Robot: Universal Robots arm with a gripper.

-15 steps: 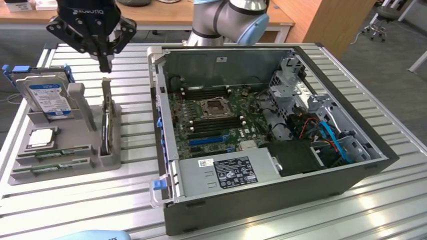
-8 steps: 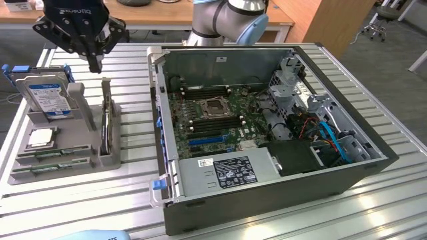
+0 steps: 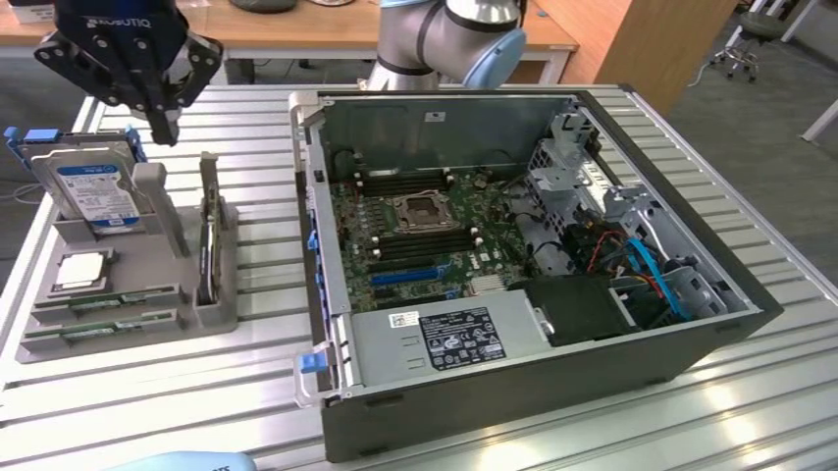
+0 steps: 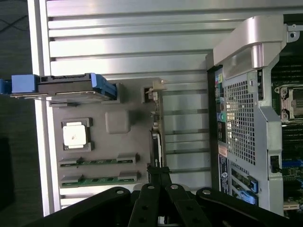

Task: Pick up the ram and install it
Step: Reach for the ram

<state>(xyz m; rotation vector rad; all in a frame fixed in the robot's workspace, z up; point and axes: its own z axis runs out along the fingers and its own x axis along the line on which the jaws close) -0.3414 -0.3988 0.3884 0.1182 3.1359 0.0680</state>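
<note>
Two green ram sticks (image 3: 105, 302) (image 4: 97, 162) stand on edge, side by side, in slots at the near end of a grey holder (image 3: 168, 257); the second stick (image 3: 94, 334) (image 4: 97, 180) is the outer one. My black gripper (image 3: 164, 132) hangs above the upright card's side of the holder, to the right of the hard drive, well away from the sticks. In the wrist view its fingertips (image 4: 158, 171) meet in a point with nothing between them. The open computer case (image 3: 524, 255) shows the motherboard with its dark memory slots (image 3: 399, 182) beside the processor socket (image 3: 422, 211).
On the holder stand a blue-labelled hard drive (image 3: 92, 191), a square silver processor chip (image 3: 81, 270) (image 4: 75, 135) and an upright card (image 3: 210, 235). The case's raised wall (image 3: 314, 226) separates holder and motherboard. A pale blue object (image 3: 183, 461) pokes in at the table's front edge.
</note>
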